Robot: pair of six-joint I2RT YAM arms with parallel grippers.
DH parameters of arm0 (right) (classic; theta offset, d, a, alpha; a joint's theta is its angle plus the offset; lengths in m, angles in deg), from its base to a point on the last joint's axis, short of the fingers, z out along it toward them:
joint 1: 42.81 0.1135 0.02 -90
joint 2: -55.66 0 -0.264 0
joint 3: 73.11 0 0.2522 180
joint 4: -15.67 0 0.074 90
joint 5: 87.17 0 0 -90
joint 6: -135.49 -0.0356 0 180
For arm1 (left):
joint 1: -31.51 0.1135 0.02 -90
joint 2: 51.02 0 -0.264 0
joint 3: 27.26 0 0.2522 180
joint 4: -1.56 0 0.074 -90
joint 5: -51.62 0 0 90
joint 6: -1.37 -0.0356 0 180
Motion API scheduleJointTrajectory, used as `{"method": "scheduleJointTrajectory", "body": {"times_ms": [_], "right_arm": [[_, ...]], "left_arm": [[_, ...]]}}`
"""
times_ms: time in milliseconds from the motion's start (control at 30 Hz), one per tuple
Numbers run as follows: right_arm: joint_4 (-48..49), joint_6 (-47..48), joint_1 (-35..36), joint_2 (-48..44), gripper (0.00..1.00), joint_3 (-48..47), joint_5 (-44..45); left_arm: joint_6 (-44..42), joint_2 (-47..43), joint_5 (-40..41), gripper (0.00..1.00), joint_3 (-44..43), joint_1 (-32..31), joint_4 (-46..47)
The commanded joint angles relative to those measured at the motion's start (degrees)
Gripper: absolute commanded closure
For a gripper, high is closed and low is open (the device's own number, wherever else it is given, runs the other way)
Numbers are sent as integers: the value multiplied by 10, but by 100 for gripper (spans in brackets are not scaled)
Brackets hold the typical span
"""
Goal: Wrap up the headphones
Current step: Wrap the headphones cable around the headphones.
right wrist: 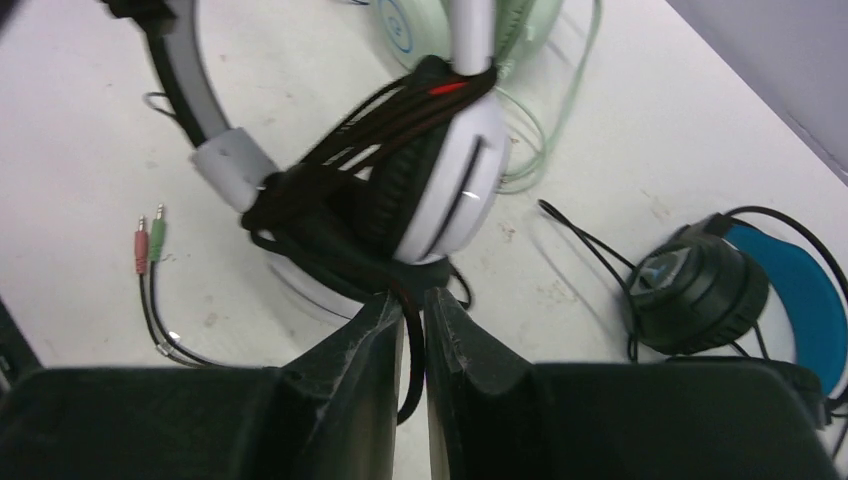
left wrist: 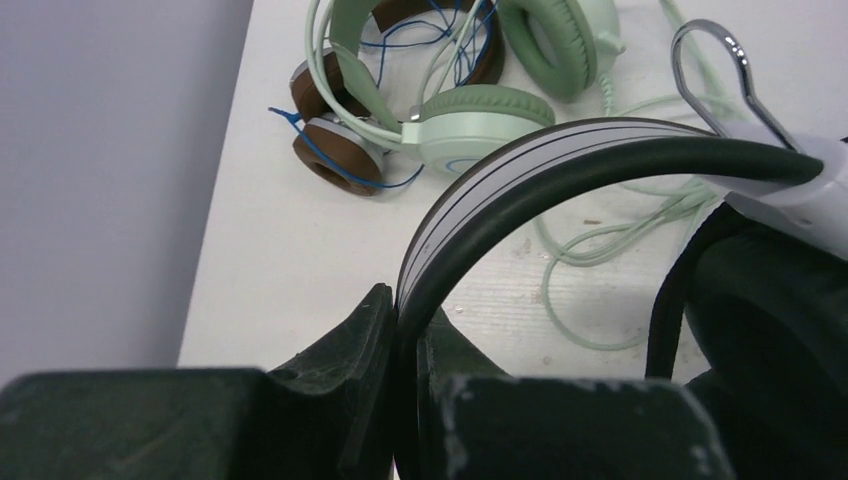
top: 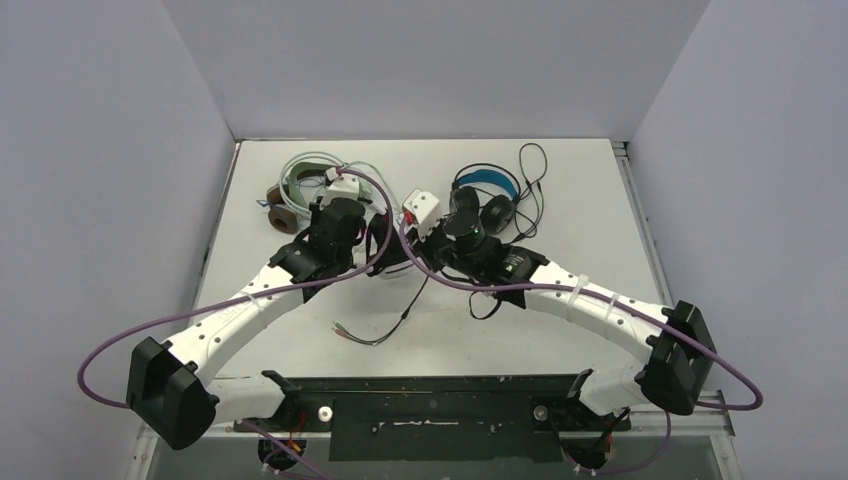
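Left wrist view: left gripper (left wrist: 405,312) clamped on the headband of the white headset (left wrist: 560,150), arching ahead of it. Right wrist view only: right gripper (right wrist: 408,302) nearly closed, black cord (right wrist: 410,352) pinched between its fingers.

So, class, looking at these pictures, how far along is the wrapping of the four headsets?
Done: several turns of cord circle the white headset. In hand: the left gripper clamps its headband; the right gripper pinches the cord. Left: the plugs lie loose on the table, and the mint green headset, brown headset and black headset lie with cords unwrapped.
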Motion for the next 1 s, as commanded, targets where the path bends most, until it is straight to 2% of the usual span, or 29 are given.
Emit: {"method": "scheduleJointTrajectory", "body": {"times_ms": [0,133,333,467,600,767,967], "right_arm": [[19,20,-24,-14,85,-30,46],[28,27,-38,-4,85,-27,45],[58,27,-58,8,85,-22,45],[66,13,-92,17,78,-20,28],[112,-23,-149,15,69,-2,-62],[129,-64,-209,39,66,8,-171],[166,-105,-239,8,62,67,-215]], "left_arm": [[-71,-27,15,100,0,-5,54],[-79,-26,-32,100,-5,-8,31],[-78,-29,-146,100,-32,-8,-12],[-87,-34,-193,100,-50,-8,-36],[-103,-36,-221,100,-47,-8,-48],[-52,-46,-286,100,-68,-7,-75],[-2,-29,-336,100,-146,-3,-151]]}}
